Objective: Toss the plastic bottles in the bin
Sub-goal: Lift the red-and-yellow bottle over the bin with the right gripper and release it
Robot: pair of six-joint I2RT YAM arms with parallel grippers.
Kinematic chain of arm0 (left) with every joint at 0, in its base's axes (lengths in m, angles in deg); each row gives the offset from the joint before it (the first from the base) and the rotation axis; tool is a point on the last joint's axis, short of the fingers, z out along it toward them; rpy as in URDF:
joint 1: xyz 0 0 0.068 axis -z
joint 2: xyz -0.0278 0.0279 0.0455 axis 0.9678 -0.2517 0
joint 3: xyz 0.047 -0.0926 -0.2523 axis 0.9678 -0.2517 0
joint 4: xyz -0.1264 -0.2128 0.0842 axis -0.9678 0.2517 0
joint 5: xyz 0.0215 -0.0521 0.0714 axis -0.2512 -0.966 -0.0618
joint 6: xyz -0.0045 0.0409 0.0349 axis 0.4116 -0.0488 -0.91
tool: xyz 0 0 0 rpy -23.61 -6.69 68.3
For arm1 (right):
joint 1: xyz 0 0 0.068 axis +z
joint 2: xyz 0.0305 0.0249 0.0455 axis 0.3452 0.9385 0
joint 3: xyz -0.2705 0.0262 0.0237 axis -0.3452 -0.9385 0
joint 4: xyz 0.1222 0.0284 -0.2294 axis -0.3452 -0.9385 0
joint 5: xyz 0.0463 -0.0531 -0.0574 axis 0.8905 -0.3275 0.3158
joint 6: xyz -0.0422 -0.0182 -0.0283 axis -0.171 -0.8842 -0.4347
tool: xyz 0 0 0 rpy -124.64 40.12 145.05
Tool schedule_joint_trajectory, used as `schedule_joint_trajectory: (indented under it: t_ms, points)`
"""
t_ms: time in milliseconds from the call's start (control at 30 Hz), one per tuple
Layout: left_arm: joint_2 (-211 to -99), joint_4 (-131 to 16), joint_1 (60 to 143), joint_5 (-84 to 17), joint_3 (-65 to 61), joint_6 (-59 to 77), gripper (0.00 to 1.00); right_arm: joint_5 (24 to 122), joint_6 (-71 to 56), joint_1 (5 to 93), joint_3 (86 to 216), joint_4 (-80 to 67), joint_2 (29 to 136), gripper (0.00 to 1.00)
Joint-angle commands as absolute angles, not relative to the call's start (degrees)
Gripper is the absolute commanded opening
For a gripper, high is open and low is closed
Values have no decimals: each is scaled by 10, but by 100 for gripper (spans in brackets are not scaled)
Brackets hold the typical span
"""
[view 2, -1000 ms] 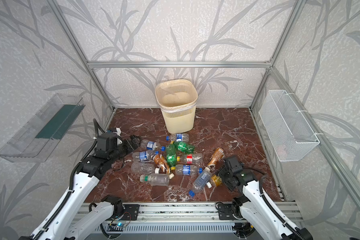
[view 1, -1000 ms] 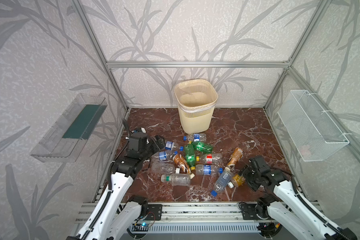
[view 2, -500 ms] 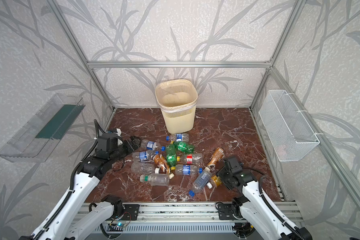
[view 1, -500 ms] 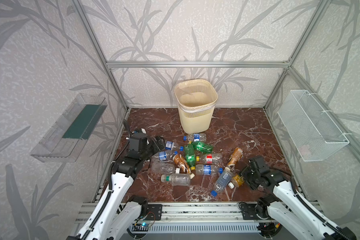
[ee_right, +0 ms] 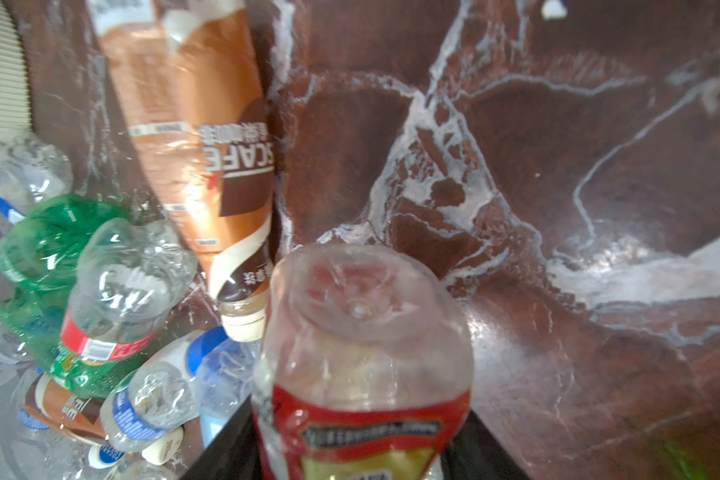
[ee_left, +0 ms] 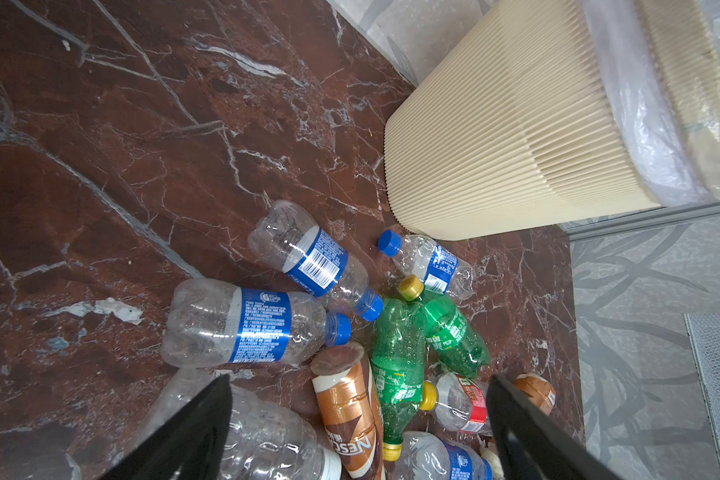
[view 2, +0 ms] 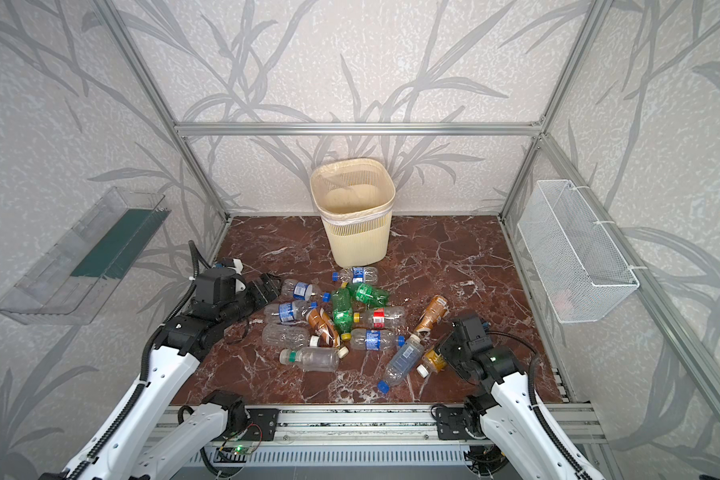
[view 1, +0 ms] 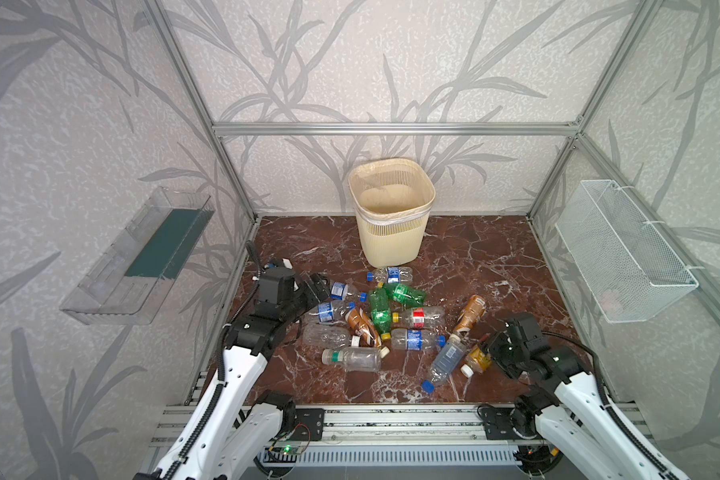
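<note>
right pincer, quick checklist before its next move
1. Right pincer closed on red-yellow bottle: ok.
2. Hold secure: cannot tell, the pads are mostly out of frame.
3. Neighbours free of it: cannot tell, the coffee bottle has its cap right by the held base.
4. Bin upright, mouth open: ok.
5. Left pincer open and well apart from the right arm: ok.
</note>
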State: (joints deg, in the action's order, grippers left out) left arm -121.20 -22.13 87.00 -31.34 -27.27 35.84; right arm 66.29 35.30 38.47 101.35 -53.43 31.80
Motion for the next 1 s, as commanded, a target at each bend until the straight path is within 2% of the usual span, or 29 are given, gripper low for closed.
schedule_joint_trajectory:
  t_ms: [0,233,367,467,533,567,633,733,833,900,967]
  points:
    - [-1208,-221,869,-305,-277,361,95,656,281,386,1056,-558,310,60]
    - [-1204,-214,869,-299,-276,359,95,694,188,386,1122,-466,317,59]
    - [-1201,-208,869,-291,-267,361,95,749,171,386,1225,-330,399,58]
    - [-1205,-195,868,-283,-244,367,94,788,179,386,1424,-234,550,58]
    - [-1208,-180,869,-273,-222,377,94,795,186,391,1628,-215,682,58]
    - [-1210,-174,869,-273,-210,377,94,792,185,394,1733,-238,744,59]
    - [-1214,-152,869,-271,-179,376,94,784,179,395,1972,-376,892,69]
    - [-1201,-142,869,-266,-160,370,94,805,171,393,2157,-532,1014,85]
    - [-1174,-157,869,-248,-178,362,94,773,152,409,2104,-516,972,99]
    - [-1165,-160,868,-242,-188,356,95,745,154,415,1972,-420,886,99]
    - [-1161,-161,868,-244,-197,352,95,722,142,415,1897,-414,832,99]
